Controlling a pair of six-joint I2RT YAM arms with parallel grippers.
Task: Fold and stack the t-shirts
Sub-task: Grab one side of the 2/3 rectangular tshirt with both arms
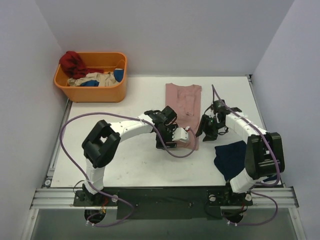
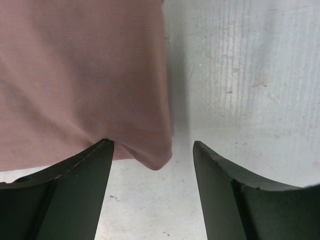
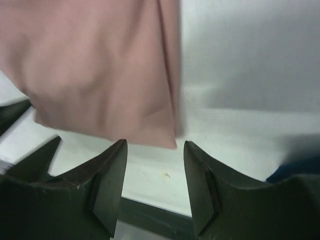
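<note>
The dusty-pink t-shirt [image 1: 183, 106] lies folded into a long narrow strip down the middle of the table. My left gripper [image 1: 169, 142] stands open at the strip's near left side. In the left wrist view a pink corner [image 2: 155, 159] lies between the open left gripper's fingertips. My right gripper [image 1: 206, 131] is open just right of the strip. The right wrist view shows the pink t-shirt [image 3: 105, 75] lying ahead of the open right gripper [image 3: 155, 142], nothing held. The navy t-shirt [image 1: 231, 158] lies flat at the near right.
An orange basket [image 1: 75, 93] with red, beige and blue clothes stands at the table's far left corner. Grey walls close in the table on three sides. A metal rail [image 1: 165, 192] runs along the near edge by the arm bases.
</note>
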